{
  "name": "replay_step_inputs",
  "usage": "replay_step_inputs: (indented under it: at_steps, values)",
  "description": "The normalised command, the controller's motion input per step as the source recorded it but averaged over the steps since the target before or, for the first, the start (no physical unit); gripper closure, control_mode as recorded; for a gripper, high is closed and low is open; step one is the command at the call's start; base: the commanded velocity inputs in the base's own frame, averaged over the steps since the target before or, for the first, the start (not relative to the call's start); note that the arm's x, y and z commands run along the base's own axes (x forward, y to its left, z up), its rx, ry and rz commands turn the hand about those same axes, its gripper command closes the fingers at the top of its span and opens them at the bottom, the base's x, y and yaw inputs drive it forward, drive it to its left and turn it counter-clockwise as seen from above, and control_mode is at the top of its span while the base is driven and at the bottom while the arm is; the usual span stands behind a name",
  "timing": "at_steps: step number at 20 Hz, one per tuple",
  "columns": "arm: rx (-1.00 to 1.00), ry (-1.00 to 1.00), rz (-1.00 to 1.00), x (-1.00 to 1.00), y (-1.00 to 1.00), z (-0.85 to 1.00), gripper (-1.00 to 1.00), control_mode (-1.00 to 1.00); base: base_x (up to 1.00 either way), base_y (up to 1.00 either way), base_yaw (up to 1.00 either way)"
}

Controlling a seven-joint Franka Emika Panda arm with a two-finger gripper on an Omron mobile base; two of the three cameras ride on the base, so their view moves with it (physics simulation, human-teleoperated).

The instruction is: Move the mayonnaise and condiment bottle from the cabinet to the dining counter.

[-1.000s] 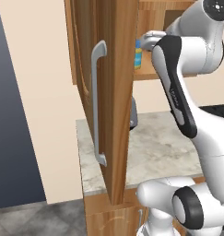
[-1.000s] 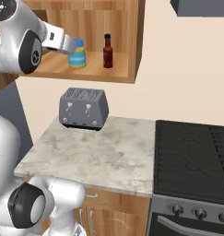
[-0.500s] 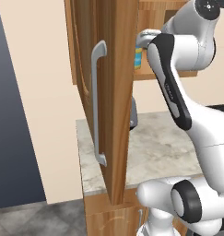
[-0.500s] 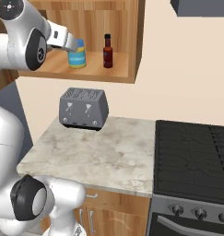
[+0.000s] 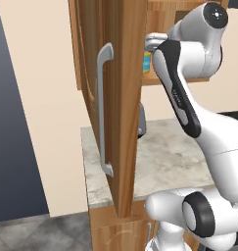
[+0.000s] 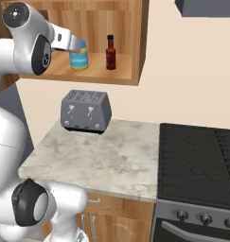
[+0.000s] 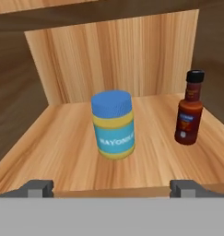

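Two things are waiting on the shelf of the open wooden wall cabinet [image 6: 130, 71]: the mayonnaise, a short cylindrical jar with a blue lid and a blue and yellow label [image 7: 113, 124], and the condiment bottle, a small slim reddish-brown bottle with a black cap [image 7: 190, 109]. The jar is standing upright near the middle of the shelf, towards its front edge; the bottle is standing upright well apart from it, nearer the cabinet's side wall.

The claw [image 7: 111, 188] is hovering at the shelf's front edge with its two dark tips spread wide, one on each side of the jar and not touching it. In the right base view the white hand is reaching in just beside the jar [image 6: 79, 57].

Judging from this, the approach to the jar is under way and neither item is lifted yet. The jar is wide, so a slightly off-centre advance could be nudging it backwards or tipping it. A sideways swing on withdrawal could be knocking the bottle, or clipping the carved cabinet door with the long grey bar handle [image 5: 104, 108].
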Motion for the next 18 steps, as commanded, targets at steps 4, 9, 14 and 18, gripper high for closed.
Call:
replay_step_inputs:
  at_steps: [4, 9, 14, 18]
  values:
    - [0.00, 0.00, 0.00, 0.16, 0.00, 0.00, -1.00, -1.00, 0.00, 0.00, 0.00]
    - [0.00, 0.00, 0.00, 0.20, 0.00, 0.00, -1.00, -1.00, 0.00, 0.00, 0.00]
    - [0.00, 0.00, 0.00, 0.24, 0.00, -0.02, -1.00, -1.00, 0.00, 0.00, 0.00]
    - [-0.01, 0.00, 0.00, 0.19, 0.00, -0.06, -1.00, -1.00, 0.00, 0.00, 0.00]
